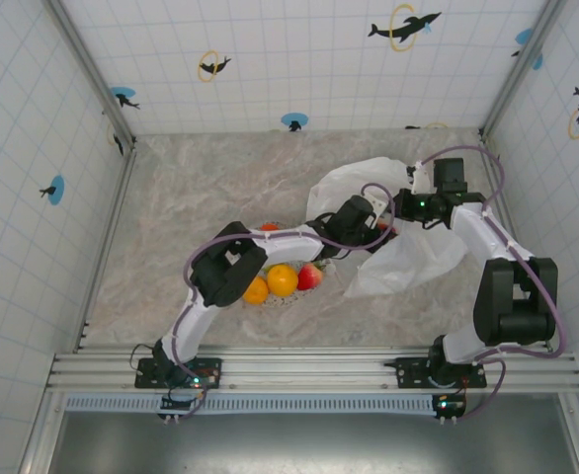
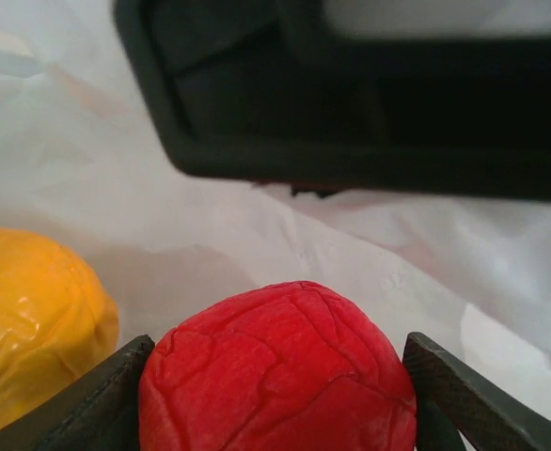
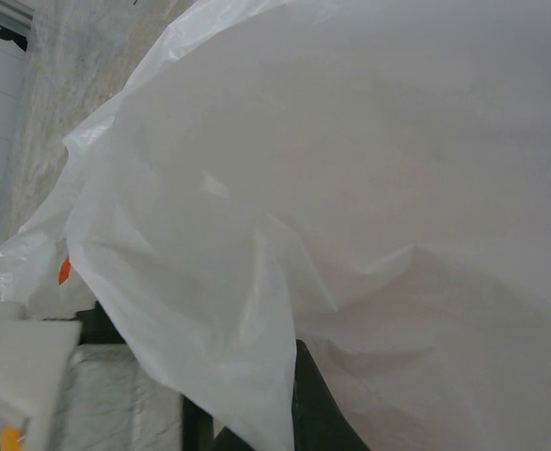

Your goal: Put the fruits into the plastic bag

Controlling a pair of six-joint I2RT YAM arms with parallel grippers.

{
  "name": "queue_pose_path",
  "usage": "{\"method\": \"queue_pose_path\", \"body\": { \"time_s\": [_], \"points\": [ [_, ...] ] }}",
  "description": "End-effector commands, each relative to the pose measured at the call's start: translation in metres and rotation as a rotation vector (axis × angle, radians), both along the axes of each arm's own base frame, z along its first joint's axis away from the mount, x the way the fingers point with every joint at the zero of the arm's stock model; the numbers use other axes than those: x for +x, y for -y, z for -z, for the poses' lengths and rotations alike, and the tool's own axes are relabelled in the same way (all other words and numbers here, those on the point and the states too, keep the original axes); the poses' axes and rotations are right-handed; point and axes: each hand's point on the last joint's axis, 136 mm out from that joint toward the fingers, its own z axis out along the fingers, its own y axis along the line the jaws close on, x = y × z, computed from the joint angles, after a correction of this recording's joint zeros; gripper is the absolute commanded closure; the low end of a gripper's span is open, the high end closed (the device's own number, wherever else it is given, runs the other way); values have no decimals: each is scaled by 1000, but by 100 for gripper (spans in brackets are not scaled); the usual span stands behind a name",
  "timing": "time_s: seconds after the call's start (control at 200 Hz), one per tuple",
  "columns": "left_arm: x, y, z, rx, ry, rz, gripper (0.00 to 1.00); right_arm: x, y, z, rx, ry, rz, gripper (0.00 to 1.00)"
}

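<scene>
Your left fingers [image 2: 97, 413] flank the red fruit [image 2: 275, 376] inside the plastic bag [image 2: 257, 235], beside an orange fruit [image 2: 31, 319]; whether they grip it or have let go, you cannot tell. Your right fingers [image 3: 318, 413] pinch the bag, holding its mouth open.

red fruit [image 2: 275, 371] in white plastic bag [image 2: 87, 169]

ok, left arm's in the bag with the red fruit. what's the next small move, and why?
Probably open the left gripper fully to drop the red fruit: it sits between the fingers inside the bag, beside an orange fruit already there.
</scene>
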Motion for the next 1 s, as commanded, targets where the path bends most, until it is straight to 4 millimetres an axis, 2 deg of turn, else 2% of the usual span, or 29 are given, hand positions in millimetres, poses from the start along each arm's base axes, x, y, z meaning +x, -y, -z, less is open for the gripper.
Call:
{"method": "queue_pose_path", "body": {
  "time_s": [0.0,0.125,0.27,0.4,0.615,0.746,0.866,0.996],
  "points": [
    [4,14,-10,-63,16,6,25,-1,1,-10,7,29,9,100],
    [3,12,-16,-63,31,11,19,0,2,-11,3,29,12,100],
    [-2,4,-28,-60,52,17,17,-1,4,-10,-1,27,16,100],
    [-11,-12,-48,-67,77,23,17,0,10,-9,-11,25,30,100],
    [-31,-50,-74,-60,114,18,18,3,23,-7,-55,30,69,100],
    [-33,-72,-88,-49,138,-13,18,4,26,-3,-71,24,75,100],
    [-32,-82,-98,-43,146,-32,18,4,25,-2,-67,21,69,100],
    [-42,-91,-109,-46,142,-16,19,3,27,-3,-75,24,74,100]
  ]
}}
